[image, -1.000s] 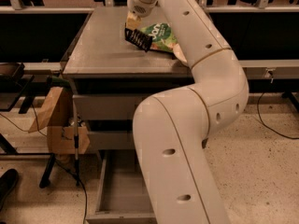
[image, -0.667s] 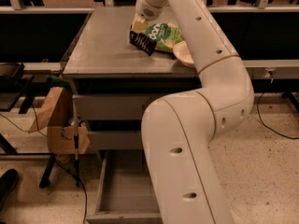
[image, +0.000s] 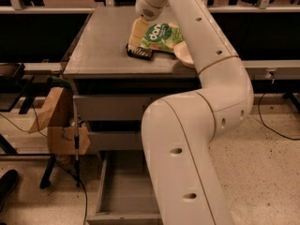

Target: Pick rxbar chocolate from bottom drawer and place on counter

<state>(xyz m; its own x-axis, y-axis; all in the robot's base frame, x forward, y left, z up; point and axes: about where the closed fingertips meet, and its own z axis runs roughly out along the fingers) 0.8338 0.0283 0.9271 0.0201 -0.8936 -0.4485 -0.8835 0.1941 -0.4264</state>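
The rxbar chocolate point(image: 140, 53), a small dark flat bar, is at the counter point(image: 101, 46) surface near its middle, just left of a green snack bag point(image: 161, 35). My gripper point(image: 138, 46) comes down from above and is open above the bar, no longer holding it. The bottom drawer point(image: 123, 191) stands pulled open below, its flat grey inside showing nothing; my arm point(image: 187, 149) hides its right part.
A pale plate point(image: 183, 55) lies at the counter's right edge beside the green bag. A brown paper bag point(image: 50, 109) and a cardboard box point(image: 65, 139) hang on a stand left of the cabinet. Cables run on the floor.
My gripper has opened and let go of the bar, which now lies on the counter surface.
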